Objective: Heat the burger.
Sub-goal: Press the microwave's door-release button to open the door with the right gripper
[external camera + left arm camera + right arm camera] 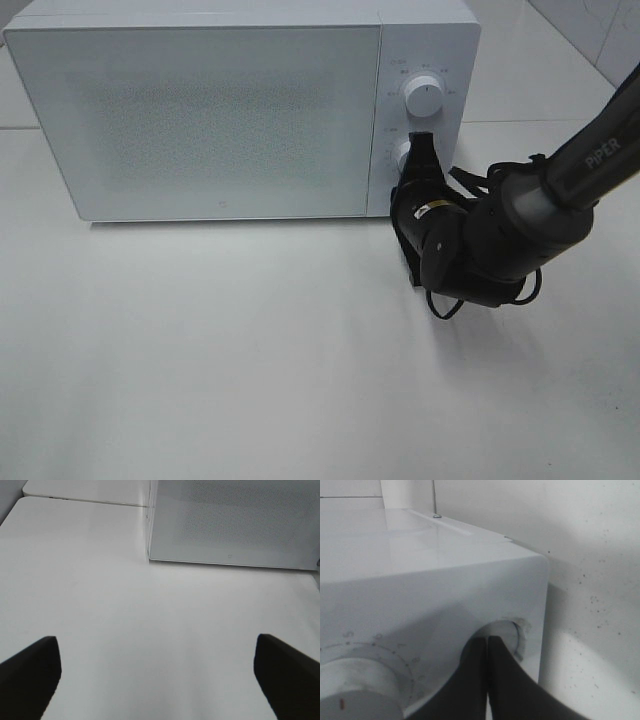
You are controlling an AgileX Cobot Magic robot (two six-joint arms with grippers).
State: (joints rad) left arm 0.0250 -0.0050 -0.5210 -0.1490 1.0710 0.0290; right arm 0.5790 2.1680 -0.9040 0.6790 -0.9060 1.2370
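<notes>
The burger is out of view. The white microwave (200,110) stands at the back of the table with its door closed. My right gripper (422,140) is shut, its black fingers pressed together, and the tips rest against the lower knob (403,157) of the control panel. In the right wrist view the joined fingertips (487,642) sit on the edge of that lower knob (512,630), with the upper dial (355,690) beside it. My left gripper (159,675) hangs open over bare table, facing the microwave (235,520); nothing is between its fingers.
The upper dial (425,97) sits above the lower knob on the panel. The right arm (560,180) reaches in from the right edge. White table (250,350) spreads in front of the microwave.
</notes>
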